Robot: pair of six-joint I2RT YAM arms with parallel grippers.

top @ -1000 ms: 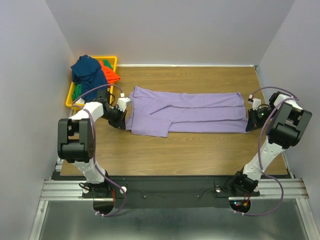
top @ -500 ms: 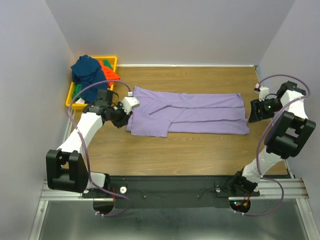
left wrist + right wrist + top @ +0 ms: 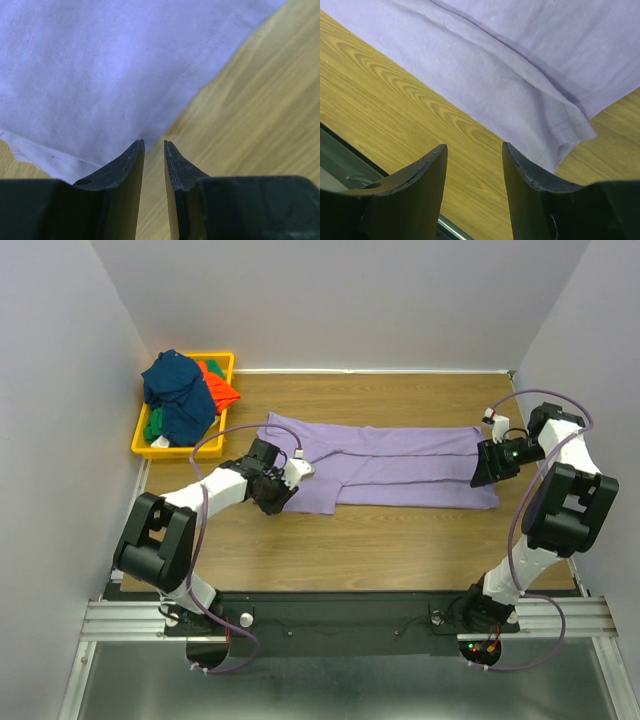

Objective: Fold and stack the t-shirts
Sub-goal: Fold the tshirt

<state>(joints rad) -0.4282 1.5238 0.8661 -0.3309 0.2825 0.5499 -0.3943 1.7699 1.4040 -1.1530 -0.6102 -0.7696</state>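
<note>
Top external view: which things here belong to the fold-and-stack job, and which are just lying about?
Belong to the job: lavender t-shirt, spread along the table; navy t-shirt, orange-red t-shirt and green t-shirt, heaped in the yellow bin.

Just there: yellow bin, only a container for the heap; table, the work surface.

Navy t-shirt (image 3: 178,390) hides most of the green t-shirt (image 3: 153,427) beneath.

left arm stretched out low, forearm angled right and slightly far. left gripper (image 3: 154,142) tipped downward, fingers nearly together with only a thin slit between. right arm bent at the elbow, wrist pointing left. right gripper (image 3: 472,147) fingers moderately apart.
</note>
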